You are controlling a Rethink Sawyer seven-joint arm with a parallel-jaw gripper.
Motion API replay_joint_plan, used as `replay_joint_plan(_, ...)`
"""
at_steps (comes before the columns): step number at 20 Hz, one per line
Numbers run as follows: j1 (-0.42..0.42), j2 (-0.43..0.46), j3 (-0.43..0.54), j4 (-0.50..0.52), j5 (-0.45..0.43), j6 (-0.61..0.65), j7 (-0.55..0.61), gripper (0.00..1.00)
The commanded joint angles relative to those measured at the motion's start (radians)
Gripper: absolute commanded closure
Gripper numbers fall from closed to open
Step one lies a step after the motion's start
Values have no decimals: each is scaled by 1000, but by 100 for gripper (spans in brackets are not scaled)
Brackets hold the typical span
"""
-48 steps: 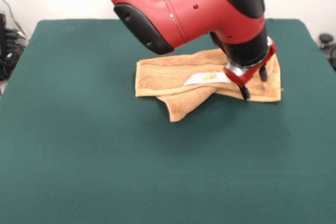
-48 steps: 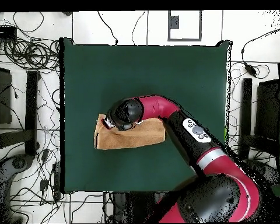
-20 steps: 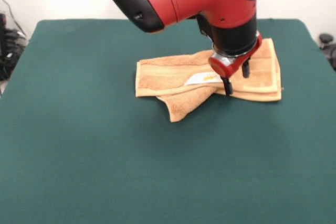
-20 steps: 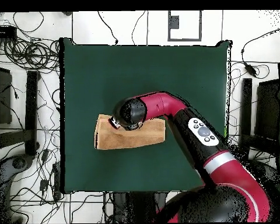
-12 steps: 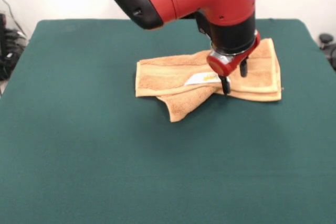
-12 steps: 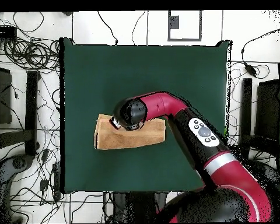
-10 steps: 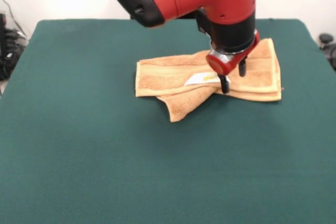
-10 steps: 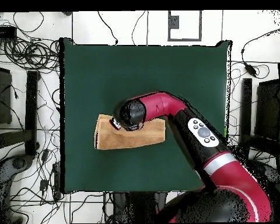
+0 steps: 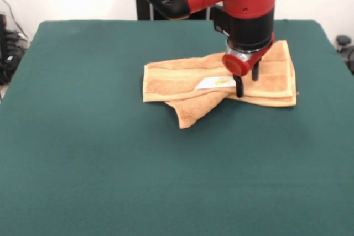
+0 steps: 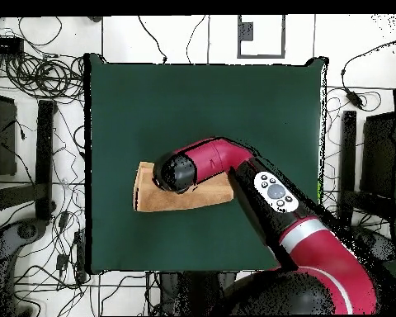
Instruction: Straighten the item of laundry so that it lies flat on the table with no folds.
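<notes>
The item of laundry point(image 9: 171, 78) is an orange-tan towel lying folded over itself on the green table point(image 9: 110, 164), right of centre toward the far side. A loose corner point(image 9: 185, 115) sticks out toward the front, and a white label point(image 9: 214, 83) shows on top. My gripper point(image 9: 247, 82) points down over the towel just right of the label, open, with its two black fingers apart and nothing between them; the nearer fingertip point(image 9: 239, 93) reaches the towel's front fold. In the overhead view the arm's wrist point(image 10: 175, 173) hides the gripper and part of the towel point(image 10: 185, 199).
A dark stand point(image 9: 142, 5) rises behind the table's far edge. Dark gear sits off the table's left edge point(image 9: 8, 48) and right edge point(image 9: 345, 45). Many cables point(image 10: 44, 78) and black boxes ring the table point(image 10: 201, 107) on the floor.
The gripper earlier moved left along the towel from its right end to beside the label; in the last half second the upper arm swung right and the gripper barely shifted. The towel keeps its shape.
</notes>
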Motion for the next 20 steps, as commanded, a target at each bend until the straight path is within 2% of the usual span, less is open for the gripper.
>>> replay_joint_plan(1, 87, -1, -117, 106, -72, -160, 183, 0)
replay_joint_plan(3, 91, -7, -115, 108, -47, -144, 156, 0)
replay_joint_plan(5, 46, 47, -78, 120, 50, -100, 119, 0)
replay_joint_plan(7, 19, 90, -58, 121, 102, -77, 93, 0)
replay_joint_plan(14, 23, 126, -81, 104, 131, -93, 77, 0)
replay_joint_plan(20, 39, 70, -115, 138, 133, -149, 154, 0)
